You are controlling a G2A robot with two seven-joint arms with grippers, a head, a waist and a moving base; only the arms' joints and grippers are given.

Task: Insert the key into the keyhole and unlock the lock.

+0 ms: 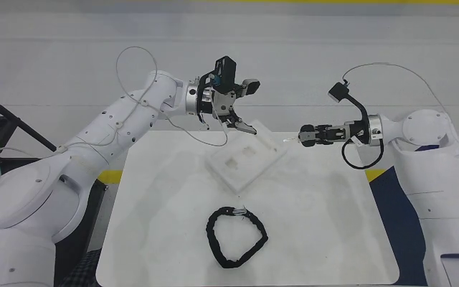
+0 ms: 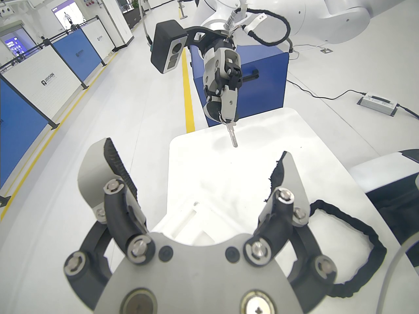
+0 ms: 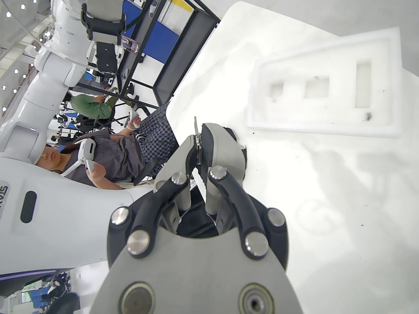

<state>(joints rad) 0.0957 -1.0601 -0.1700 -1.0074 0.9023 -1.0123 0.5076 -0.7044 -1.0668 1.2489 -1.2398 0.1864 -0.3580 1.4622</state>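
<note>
A white table (image 1: 323, 229) is standing on a pale, glossy floor, with a yellow line (image 2: 187, 99) running along the floor beyond it. Blue and white barrier panels (image 2: 49, 70) are lining the hall to one side.

One foam tray (image 1: 244, 158) is lying on the table toward the far edge. One black chain lock (image 1: 237, 237) is lying in a closed loop toward the near edge, well apart from the tray. One key (image 1: 289, 140) is in play, and two grippers are working.

The right gripper (image 1: 305, 135) is hovering just right of the tray, its fingers pinched together on the key's head, with the blade pointing left. The left gripper (image 1: 252, 107) is hanging over the tray's far left corner, its fingers spread wide with nothing between them.

From above, the lock's metal end is showing at the far side of its loop. The right wrist view is giving the tray (image 3: 327, 129) close up, with three rectangular recesses in a row, and the key (image 3: 195, 125) edge-on between the right gripper's (image 3: 198, 138) pads. The left wrist view, looking past the left gripper (image 2: 196, 151), is showing the key's (image 2: 233, 135) silver blade jutting from the right gripper (image 2: 227, 112), and a stretch of the lock (image 2: 360, 230).
</note>
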